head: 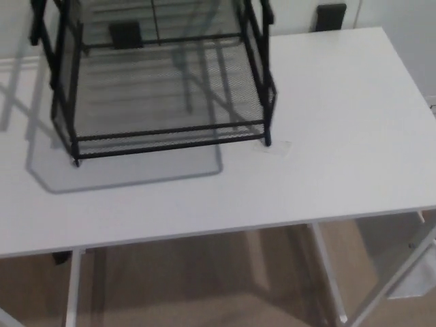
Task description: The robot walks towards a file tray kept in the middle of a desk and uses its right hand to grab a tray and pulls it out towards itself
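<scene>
Neither hand shows from the head view, so I cannot tell whether their fingers are apart or together. What I see is the file tray [160,82], a black wire-mesh rack standing on the white worktop [327,157], toward its left and far side, with its open front facing the near edge. The lowest tray [163,99] sits inside the frame, its front rail [170,131] running across just above the worktop. I judge the mesh light and stiff, so it should slide easily; the whole rack may drag along if the pull is sharp. The front rail looks the best place to hook fingers. The rack's upper part is cut off by the picture's top edge, so I cannot count its tiers.
</scene>
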Robot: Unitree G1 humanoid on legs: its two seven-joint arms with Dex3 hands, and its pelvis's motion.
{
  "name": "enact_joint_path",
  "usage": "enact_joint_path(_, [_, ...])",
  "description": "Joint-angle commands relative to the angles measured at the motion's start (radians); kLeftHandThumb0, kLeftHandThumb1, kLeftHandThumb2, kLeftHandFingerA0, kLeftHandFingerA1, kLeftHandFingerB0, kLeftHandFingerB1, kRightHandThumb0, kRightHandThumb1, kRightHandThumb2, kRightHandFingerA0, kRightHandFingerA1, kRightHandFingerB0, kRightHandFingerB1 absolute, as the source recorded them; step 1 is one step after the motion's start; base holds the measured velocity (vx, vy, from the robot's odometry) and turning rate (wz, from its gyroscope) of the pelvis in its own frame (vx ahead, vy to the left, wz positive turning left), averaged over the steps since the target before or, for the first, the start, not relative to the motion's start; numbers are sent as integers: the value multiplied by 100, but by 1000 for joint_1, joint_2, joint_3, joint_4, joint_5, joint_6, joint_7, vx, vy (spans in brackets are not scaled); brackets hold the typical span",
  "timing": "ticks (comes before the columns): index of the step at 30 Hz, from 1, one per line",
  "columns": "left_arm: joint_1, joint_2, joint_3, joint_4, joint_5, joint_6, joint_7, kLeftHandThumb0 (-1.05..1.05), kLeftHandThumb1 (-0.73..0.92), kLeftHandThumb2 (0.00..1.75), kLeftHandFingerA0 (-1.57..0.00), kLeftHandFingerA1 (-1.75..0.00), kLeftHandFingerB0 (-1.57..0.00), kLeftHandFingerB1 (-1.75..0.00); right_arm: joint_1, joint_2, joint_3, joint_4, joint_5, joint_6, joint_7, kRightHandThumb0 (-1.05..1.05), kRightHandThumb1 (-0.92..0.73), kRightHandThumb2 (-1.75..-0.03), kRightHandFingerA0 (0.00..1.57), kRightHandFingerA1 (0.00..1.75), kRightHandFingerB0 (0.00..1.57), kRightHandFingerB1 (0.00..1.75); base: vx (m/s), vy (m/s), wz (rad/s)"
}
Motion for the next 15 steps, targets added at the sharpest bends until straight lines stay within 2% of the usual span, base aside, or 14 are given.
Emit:
enact_joint_path(1, [1,-2,54,25,-46,-8,-14,-11,51,91,-25,-53,-7,-45,21,-2,0,-15,9,-35,4,-20,-50,-54,64,66,49,56,37,199,5])
enact_joint_path(2, [4,-4,54,27,-41,-19,-17,-11,51,91,-28,-54,-8,-46,18,-5,-1,5,6,-54,7,-24,-45,-62,68,71,49,59,38,116,2])
enact_joint_path(7, [33,-17,51,7,-39,-24,-22,-10,51,91,-29,-55,-9,-46,20,-7,-25,63,33,-75,30,-22,-46,-61,69,72,50,59,19,38,4])
enact_joint_path(10, [22,-20,55,44,-33,-48,-16,-12,51,91,-27,-55,-11,-47,52,-6,-4,1,3,-59,1,-24,-46,-62,67,70,49,58,21,-11,3])
enact_joint_path(11, [13,-17,54,61,-26,-53,-10,-13,50,91,-29,-55,-12,-47,65,-2,0,-21,5,-56,4,-19,-50,-54,64,66,49,56,0,0,0])
enact_joint_path(12, [5,-17,58,71,-28,-48,-4,-12,51,91,-32,-57,-12,-47,69,0,3,-30,0,-57,-5,-20,-51,-54,65,67,50,56,0,0,0])
enact_joint_path(13, [2,-15,59,80,-27,-52,-4,-13,50,90,-30,-56,-12,-47,63,-2,2,-10,0,-63,-5,-23,-48,-62,67,69,50,59,0,0,0])
enact_joint_path(15, [5,-16,60,84,-28,-59,-6,-13,49,90,-28,-54,-13,-47,65,-2,-1,1,9,-65,4,-21,-49,-61,68,70,49,58,0,0,0])
